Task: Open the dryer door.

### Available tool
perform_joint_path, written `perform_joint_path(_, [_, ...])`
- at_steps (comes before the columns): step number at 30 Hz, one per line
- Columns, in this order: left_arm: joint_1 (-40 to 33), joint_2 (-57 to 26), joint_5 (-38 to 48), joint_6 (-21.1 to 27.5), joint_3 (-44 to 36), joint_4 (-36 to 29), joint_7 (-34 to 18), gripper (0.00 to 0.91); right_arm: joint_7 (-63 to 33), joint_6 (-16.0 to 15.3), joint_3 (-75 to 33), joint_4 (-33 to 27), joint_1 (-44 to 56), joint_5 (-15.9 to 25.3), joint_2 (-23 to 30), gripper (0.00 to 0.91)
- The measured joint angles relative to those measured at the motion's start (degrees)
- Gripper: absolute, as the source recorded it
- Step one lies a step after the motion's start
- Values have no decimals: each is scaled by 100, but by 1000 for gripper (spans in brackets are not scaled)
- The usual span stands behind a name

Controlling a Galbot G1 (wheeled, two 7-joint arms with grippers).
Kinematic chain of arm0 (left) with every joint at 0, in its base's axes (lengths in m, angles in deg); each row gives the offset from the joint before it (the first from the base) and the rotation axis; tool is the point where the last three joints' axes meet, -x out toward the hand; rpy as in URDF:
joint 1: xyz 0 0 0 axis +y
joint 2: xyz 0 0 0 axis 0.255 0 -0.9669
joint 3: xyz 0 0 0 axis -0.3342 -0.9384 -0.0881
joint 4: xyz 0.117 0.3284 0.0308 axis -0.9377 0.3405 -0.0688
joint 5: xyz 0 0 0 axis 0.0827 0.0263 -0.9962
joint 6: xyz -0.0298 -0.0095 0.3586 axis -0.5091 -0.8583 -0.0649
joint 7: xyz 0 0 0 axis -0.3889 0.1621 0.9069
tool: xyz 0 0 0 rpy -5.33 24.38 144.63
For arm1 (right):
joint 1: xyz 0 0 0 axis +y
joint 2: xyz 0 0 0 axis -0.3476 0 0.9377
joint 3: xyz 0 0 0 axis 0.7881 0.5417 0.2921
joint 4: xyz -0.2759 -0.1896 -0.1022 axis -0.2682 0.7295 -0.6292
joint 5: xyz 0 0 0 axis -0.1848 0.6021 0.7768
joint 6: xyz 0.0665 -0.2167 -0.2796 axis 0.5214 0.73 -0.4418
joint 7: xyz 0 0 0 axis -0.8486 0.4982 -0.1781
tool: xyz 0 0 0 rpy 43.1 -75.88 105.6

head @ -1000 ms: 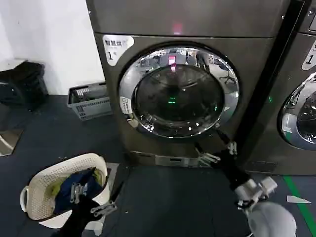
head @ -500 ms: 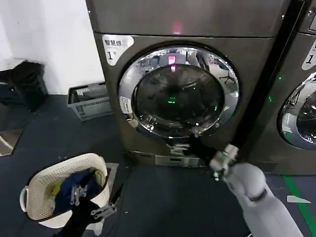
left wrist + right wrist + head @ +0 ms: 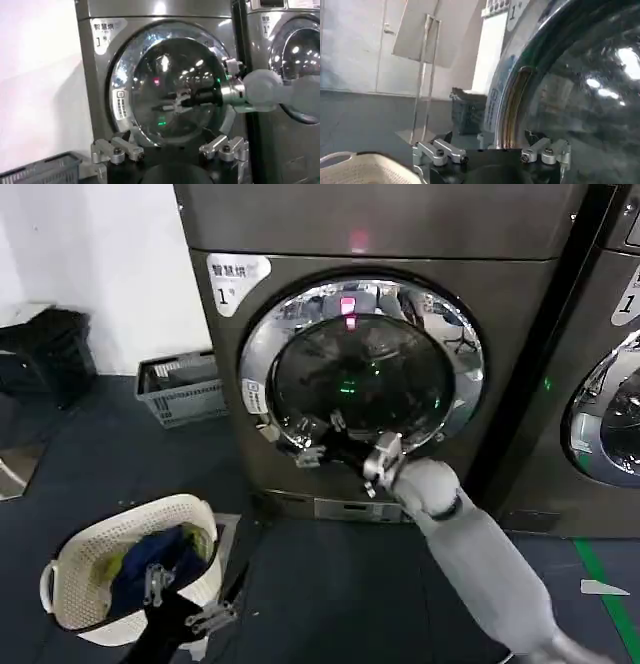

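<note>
A: Where is the dryer door point(image 3: 362, 371)?

B: It takes up the middle of the machine front in the head view, its chrome ring flush against the grey panel, so it is shut. The small white sticker point(image 3: 255, 397) sits on the rim at about nine o'clock.

A: And the right claw point(image 3: 318, 441)?

B: It is up at the lower part of the door, around seven o'clock on the ring, with the grey arm reaching in from five o'clock of the head view. In the left wrist view the right claw point(image 3: 172, 102) hangs in front of the dark glass, fingers spread apart, nothing between them. From its own wrist camera the chrome rim point(image 3: 512, 107) stands between the two open fingers point(image 3: 440, 151), close ahead of them. Whether they touch the rim I cannot tell.

A: The left claw?

B: The left claw point(image 3: 180, 602) is low, at seven o'clock of the head view, just beside the white laundry basket point(image 3: 70, 569) on the floor. Its fingers point(image 3: 115, 150) are apart and hold nothing.

A: Anything else nearby?

B: A grey crate point(image 3: 180, 387) stands on the floor by the wall, at nine o'clock from the door. A neighbouring machine's door point(image 3: 605, 424) shows at three o'clock.
</note>
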State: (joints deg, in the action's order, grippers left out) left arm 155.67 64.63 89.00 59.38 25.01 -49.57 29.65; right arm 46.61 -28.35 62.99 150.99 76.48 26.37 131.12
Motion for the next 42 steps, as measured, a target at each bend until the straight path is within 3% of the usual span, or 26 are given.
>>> perform_joint_path(24, [14, 69, -51, -79, -80, 135, 21, 907, 56, 218, 481, -1542, -793, 195, 821, 907])
perform_joint_path(35, [-270, -43, -110, 648, 60, 289, -309, 907, 631, 66, 531, -1271, -660, -136, 614, 907])
perform_joint_path(38, [-430, -143, 129, 915, 155, 414, -516, 907, 943, -15, 513, -1094, -598, -253, 473, 907])
perform_joint_path(42, [-714, -309, 624, 1062, 338, 612, -407, 907, 1116, 100, 545, -805, -500, -355, 251, 907])
